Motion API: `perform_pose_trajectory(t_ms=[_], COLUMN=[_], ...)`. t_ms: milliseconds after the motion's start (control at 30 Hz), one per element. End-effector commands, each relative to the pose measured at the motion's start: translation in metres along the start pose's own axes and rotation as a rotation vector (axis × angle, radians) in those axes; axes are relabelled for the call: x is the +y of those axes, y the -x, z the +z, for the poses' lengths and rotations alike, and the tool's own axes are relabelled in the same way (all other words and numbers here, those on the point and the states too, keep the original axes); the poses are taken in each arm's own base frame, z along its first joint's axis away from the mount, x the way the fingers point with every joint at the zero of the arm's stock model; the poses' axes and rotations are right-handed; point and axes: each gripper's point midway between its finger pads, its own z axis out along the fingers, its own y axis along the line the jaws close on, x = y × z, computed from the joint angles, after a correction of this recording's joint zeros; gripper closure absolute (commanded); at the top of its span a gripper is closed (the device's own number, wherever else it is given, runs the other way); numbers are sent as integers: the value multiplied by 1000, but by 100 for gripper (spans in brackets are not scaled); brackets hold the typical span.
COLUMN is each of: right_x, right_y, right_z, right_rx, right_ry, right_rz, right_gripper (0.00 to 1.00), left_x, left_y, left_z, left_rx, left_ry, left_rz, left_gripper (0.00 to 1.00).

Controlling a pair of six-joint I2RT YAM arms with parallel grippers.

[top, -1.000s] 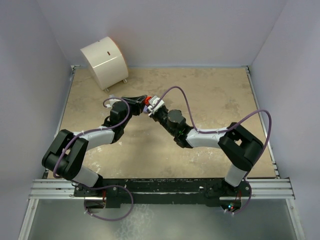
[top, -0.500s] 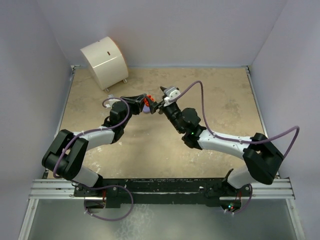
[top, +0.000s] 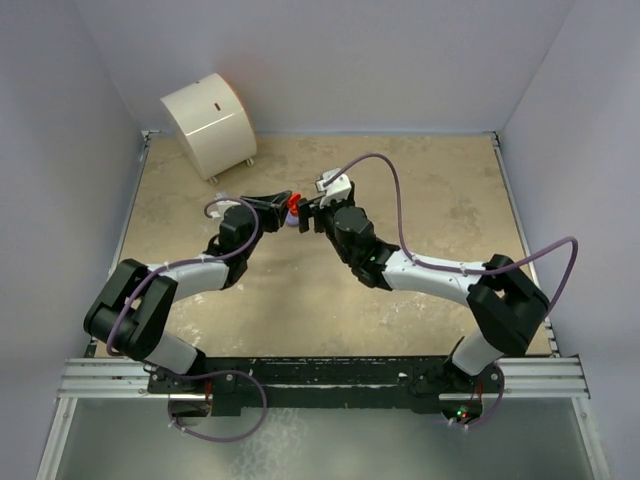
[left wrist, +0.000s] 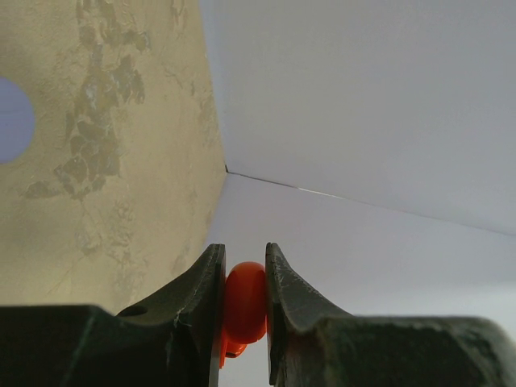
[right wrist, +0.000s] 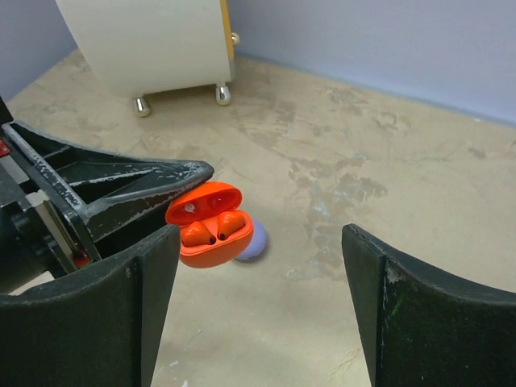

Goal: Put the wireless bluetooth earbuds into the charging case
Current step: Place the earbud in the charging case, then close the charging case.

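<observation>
— We see the right gripper (right wrist: 260, 246) gaping, empty, swung back beside the orange case (right wrist: 205, 226).
— Our left gripper (left wrist: 243, 266) pinches that case, lid up, orange earbuds (right wrist: 230, 224) seated. Beyond: tan table (top: 430, 200), cream drum (top: 208, 123), pale walls (top: 350, 60).

The charging case (right wrist: 211, 201) is smooth orange plastic with a gloss and a highlight on its lid. The earbuds (right wrist: 230, 223) seated in it look like the same shiny plastic. The left gripper (left wrist: 244, 260) has fingers (left wrist: 193, 294) of dark, matt, grainy plastic with pale scuffs. The right gripper (right wrist: 260, 235) has similar matt black fingers (right wrist: 105, 314). The lilac piece (right wrist: 255, 239) at mid-frame seems smooth and satiny, though it is mostly hidden. The table (right wrist: 379, 169) is matt, mottled beige and stone-like. At upper left, the cream drum (right wrist: 145, 40) is smooth and semi-matt, and it stands on shiny metal feet (right wrist: 142, 106).
</observation>
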Motion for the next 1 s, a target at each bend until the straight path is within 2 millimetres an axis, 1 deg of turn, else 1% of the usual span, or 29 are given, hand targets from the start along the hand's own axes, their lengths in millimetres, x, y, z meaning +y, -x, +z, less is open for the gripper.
perform_pose_trajectory(t_ms=[0, 100, 200, 300, 433, 500, 633, 833, 967], right_x=[-17, -22, -23, -28, -25, -21, -11, -2, 2], right_y=[25, 22, 7, -12, -33, -43, -39, -23, -22], right_z=[-3, -12, -18, -18, -13, -9, -3, -1, 5], right_rx=[-32, -44, -45, -24, -16, -11, -70, -168, -184], right_ry=[-59, -60, -40, -61, -49, -44, -22, -16, -15], right_rz=[170, 186, 152, 101, 67, 51, 45, 60, 42], right_gripper=[17, 17, 16, 12, 2, 0, 0, 0, 0], left_x=[-21, -14, -10, -18, -32, -40, -46, -38, -32], left_y=[3, 13, 27, 36, 46, 47, 45, 35, 31], left_z=[-7, -9, -11, -10, -15, -19, -23, -24, -23], left_rx=[-18, -66, -135, -199, -321, -371, -422, -452, -457], left_ry=[-76, -64, -56, -46, -17, -14, 6, 54, 66], left_rz=[-27, -80, -146, -183, -219, -233, -263, -273, -277], left_gripper=[100, 100, 100, 100, 100, 100, 100, 100, 100])
